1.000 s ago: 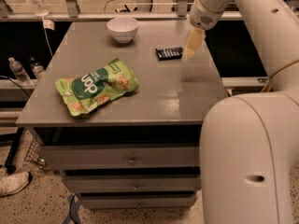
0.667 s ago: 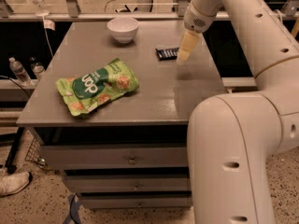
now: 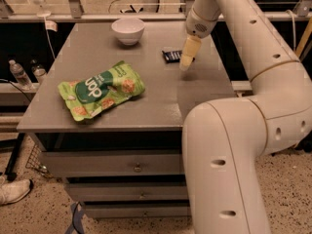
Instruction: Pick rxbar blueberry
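The rxbar blueberry [image 3: 171, 56] is a small flat dark navy bar lying on the grey table [image 3: 161, 101] near its far right side. Its right end is hidden behind my gripper [image 3: 185, 65]. The gripper hangs from the pale arm, pointing down, just in front of and right of the bar, its tip close above the tabletop.
A large green crinkly snack bag [image 3: 101, 89] lies on the table's left half. A white bowl [image 3: 127, 30] stands at the far edge. The table has drawers below. My own arm body [image 3: 229, 169] fills the lower right. Bottles [image 3: 19, 74] stand left of the table.
The gripper has shifted slightly left and lower toward the bar, and it now covers the bar's right end. The bag and the bowl have not moved.
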You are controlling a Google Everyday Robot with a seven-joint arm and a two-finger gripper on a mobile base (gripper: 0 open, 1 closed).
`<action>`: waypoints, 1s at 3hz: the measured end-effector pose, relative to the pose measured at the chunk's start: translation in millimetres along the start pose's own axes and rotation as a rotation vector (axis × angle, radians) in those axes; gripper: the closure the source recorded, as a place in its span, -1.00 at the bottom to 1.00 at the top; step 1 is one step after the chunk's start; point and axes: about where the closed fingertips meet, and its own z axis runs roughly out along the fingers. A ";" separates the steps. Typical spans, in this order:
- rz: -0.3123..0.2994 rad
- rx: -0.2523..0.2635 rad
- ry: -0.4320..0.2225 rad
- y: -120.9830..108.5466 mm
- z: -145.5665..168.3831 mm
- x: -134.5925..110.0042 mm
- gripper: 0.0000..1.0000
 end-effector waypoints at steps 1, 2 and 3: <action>-0.003 -0.014 0.007 -0.9 10.3 -2.4 -1.00; -0.007 -0.029 0.009 -0.7 19.9 -5.2 -1.00; -0.011 -0.044 0.008 0.4 28.8 -7.1 -1.00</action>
